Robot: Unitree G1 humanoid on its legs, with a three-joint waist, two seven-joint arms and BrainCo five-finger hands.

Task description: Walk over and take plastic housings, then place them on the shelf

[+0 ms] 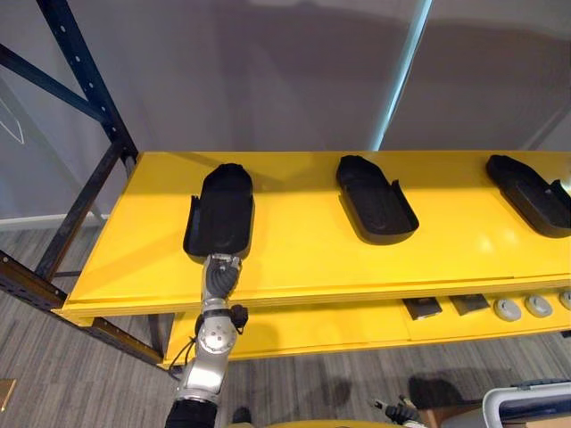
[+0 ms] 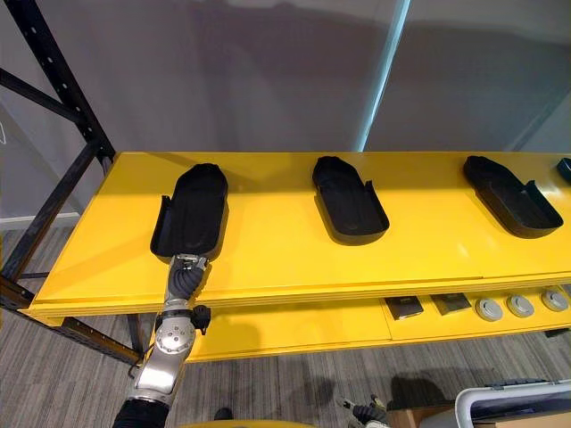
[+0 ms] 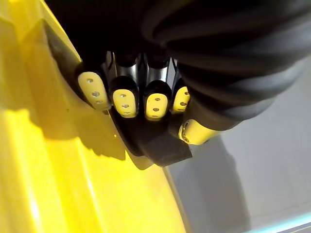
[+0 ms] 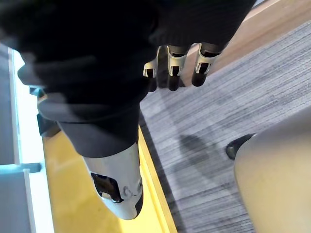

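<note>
Four black plastic housings lie on the yellow shelf [image 1: 312, 259]: a left one [image 1: 220, 214], a middle one, a right one and one partly in view at the right edge [image 1: 531, 192]. My left hand [image 1: 221, 272] reaches up to the near end of the left housing. In the left wrist view its fingers [image 3: 125, 99] curl over the housing's edge [image 3: 155, 143] and the thumb is on the upper side, so the hand is shut on it while the housing rests on the shelf. My right hand [image 4: 172, 68] hangs over the grey floor with relaxed fingers and holds nothing.
A dark rack upright [image 1: 80, 80] with diagonal braces stands at the shelf's left end. The lower shelf holds round grey discs [image 1: 522, 308] and dark square parts [image 1: 421, 308]. A pale bin [image 1: 526, 406] sits at the lower right. A grey wall is behind.
</note>
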